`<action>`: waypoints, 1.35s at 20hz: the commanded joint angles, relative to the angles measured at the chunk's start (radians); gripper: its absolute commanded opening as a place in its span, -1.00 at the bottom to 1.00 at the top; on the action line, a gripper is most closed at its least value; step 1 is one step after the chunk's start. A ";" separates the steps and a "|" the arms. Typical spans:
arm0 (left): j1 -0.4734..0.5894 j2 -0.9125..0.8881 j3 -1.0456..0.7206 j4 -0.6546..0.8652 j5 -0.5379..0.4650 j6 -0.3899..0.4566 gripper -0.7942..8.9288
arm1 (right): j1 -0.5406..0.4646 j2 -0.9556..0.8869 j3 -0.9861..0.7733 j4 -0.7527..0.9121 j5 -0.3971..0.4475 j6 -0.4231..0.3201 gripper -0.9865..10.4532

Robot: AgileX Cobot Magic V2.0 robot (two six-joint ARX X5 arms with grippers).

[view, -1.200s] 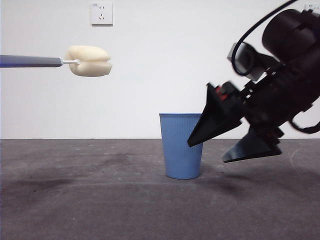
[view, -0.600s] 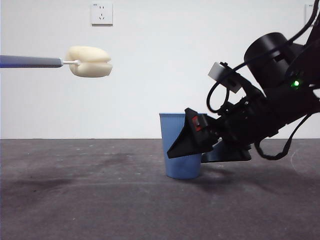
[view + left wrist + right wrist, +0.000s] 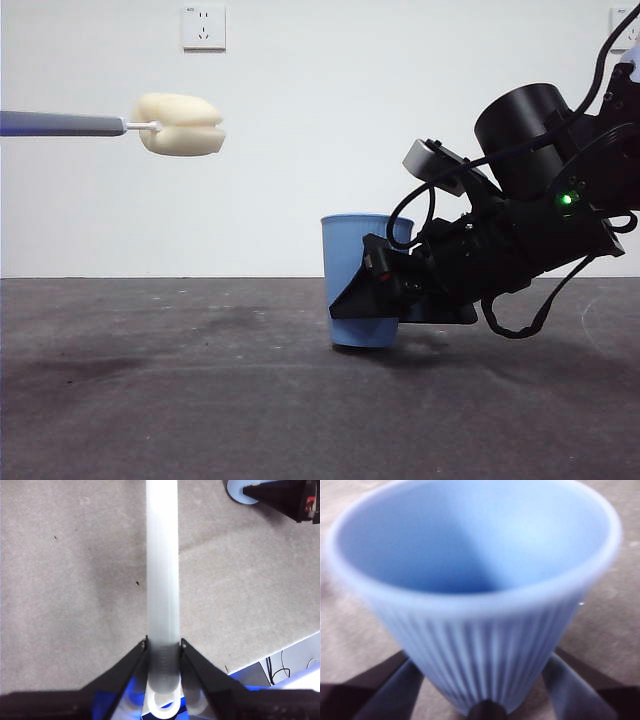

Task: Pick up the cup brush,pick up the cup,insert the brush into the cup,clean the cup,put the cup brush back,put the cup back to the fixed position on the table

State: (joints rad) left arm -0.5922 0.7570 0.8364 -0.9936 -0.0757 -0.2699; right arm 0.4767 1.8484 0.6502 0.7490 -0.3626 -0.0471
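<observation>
**Entry: cup grasp under way, brush held aloft — risks**

- Brush (image 3: 150, 124): held level, high above the table (image 3: 180, 400), sponge head pointing toward the cup and well apart from it. In the left wrist view the handle (image 3: 162, 570) runs out between the jaws of the left end effector (image 3: 163, 652), which are closed on it near the looped end.
- Cup (image 3: 355, 270): upright, mouth up, its base at or barely off the table (the front view does not settle which). The right end effector (image 3: 375, 300) reaches in low from the side, one jaw across the cup's lower front.
- Right wrist view: the cup (image 3: 475, 580) fills the frame, the two jaws flanking its tapered lower wall, close in on either side. Firm contact cannot be confirmed; the picture is blurred.

Risks, as judged:
1. The wall tapers toward the base, so a low grip could let the cup squirt upward or tilt out as the jaws squeeze.
2. Thin ribbed plastic may buckle under too hard a pinch.
3. A lift with a loose hold would tip the cup or drop it.
4. The brush is gripped at its far end; the long overhang could sag or swing, making the head miss the cup's mouth.
</observation>
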 commanded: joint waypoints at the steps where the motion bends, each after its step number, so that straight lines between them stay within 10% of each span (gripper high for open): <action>1: -0.002 -0.002 -0.003 0.004 -0.001 0.008 -0.85 | 0.008 0.006 -0.008 0.013 0.002 0.013 -0.69; 10: -0.002 -0.002 -0.003 -0.037 -0.001 0.094 -0.85 | 0.019 -0.111 -0.008 -0.155 0.014 0.012 -0.85; 17: -0.002 0.000 -0.003 -0.048 0.003 0.282 -0.85 | 0.059 -0.442 0.092 -0.816 0.191 -0.172 -0.85; 27: -0.002 0.063 -0.003 -0.069 0.059 0.594 -0.85 | 0.138 -0.513 0.237 -1.317 0.501 -0.490 -0.85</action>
State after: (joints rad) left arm -0.5922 0.8192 0.8364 -1.0630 -0.0185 0.2771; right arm 0.6128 1.3342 0.8799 -0.5713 0.1257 -0.4664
